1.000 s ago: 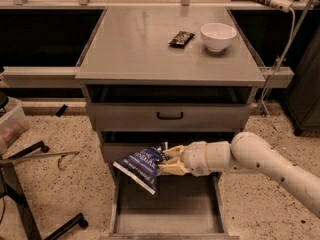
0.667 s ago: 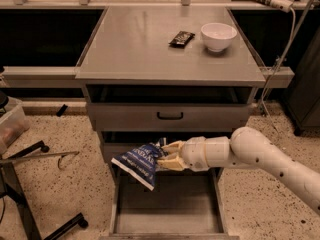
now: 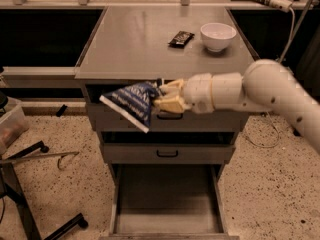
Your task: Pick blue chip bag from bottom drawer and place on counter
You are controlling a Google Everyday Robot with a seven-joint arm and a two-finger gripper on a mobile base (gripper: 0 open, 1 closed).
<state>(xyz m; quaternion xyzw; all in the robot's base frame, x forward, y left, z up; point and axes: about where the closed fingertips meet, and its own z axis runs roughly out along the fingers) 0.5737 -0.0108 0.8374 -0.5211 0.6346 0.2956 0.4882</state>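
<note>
The counter is a big flat grey top, and two things sit on it near the back right corner. They are a white bowl and a small black packet just beside it, and the two are not touching. The gripper is not on the counter; it hangs just below the front edge, pinching the blue chip bag in the air.

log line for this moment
gripper: shut on blue chip bag, just below counter edge | bottom drawer: open | bag: not yet on counter
</note>
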